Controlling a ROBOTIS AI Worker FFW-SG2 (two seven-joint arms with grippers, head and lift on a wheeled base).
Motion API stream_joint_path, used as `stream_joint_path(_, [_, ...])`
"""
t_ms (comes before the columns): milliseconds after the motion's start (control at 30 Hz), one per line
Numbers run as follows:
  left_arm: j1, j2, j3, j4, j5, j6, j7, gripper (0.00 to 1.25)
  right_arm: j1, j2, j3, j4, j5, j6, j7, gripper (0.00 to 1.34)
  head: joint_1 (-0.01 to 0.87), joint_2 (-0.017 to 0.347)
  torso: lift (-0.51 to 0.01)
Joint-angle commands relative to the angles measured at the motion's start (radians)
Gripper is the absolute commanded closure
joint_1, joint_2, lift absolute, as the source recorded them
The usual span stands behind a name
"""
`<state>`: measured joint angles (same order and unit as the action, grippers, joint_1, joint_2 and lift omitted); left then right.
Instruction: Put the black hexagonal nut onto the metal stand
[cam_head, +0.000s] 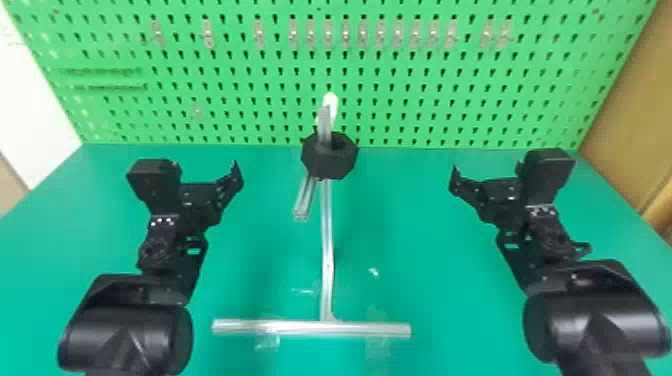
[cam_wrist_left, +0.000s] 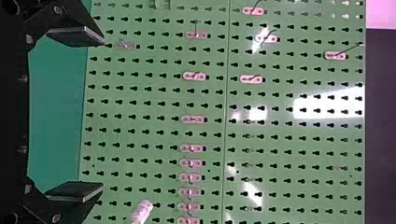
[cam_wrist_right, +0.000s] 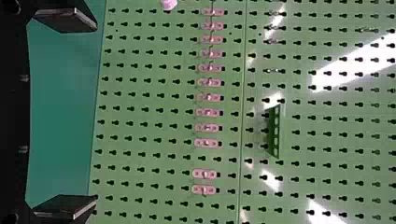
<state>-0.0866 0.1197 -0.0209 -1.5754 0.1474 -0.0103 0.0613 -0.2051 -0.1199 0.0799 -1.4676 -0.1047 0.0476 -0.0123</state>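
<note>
The black hexagonal nut (cam_head: 341, 162) is around the metal stand (cam_head: 327, 240) near its top, and the stand's bar rises out of the nut's hole. My left gripper (cam_head: 206, 172) is to the left of the nut and apart from it; in the left wrist view the left gripper (cam_wrist_left: 102, 114) is open, nothing between its fingers. On the nut's other side, also apart, is my right gripper (cam_head: 487, 173). The right wrist view has the right gripper (cam_wrist_right: 95, 113) open and holding nothing.
A green pegboard (cam_head: 240, 100) with a row of hooks stands behind the green table (cam_head: 420, 225). The stand's crossbar (cam_head: 360, 329) lies near the front, and a short bar (cam_head: 305, 197) juts out below the nut. A white tip (cam_head: 330, 103) tops the stand.
</note>
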Motion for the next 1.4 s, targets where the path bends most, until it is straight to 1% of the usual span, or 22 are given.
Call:
stream_joint_path(0, [0.004,-0.008,0.003,0.0,-0.005,-0.002,0.0,0.18,0.003,0.002,-0.008,-0.007,-0.001,0.0,0.0,0.0,0.693,0.081,-0.001])
stream_joint_path(167, [0.002,-0.011,0.009,-0.002,-0.009,-0.007,0.0,0.18,-0.002,0.002,-0.011,-0.007,-0.01,0.0,0.0,0.0,0.693,0.081,-0.001])
stream_joint_path(367, [0.001,-0.011,0.007,-0.003,-0.02,-0.007,0.0,0.18,0.0,0.009,-0.018,-0.007,-0.02,-0.002,-0.002,0.0,0.693,0.081,-0.001])
stream_joint_path(1133, [-0.002,-0.014,0.007,-0.006,-0.02,-0.007,0.0,0.18,0.001,0.011,-0.018,-0.007,-0.024,-0.019,0.0,0.0,0.693,0.081,-0.001])
stream_joint_path(1367, [-0.005,-0.014,0.006,-0.006,-0.02,-0.007,0.0,0.18,0.001,0.008,-0.012,-0.007,-0.032,-0.02,0.0,0.0,0.693,0.081,-0.001])
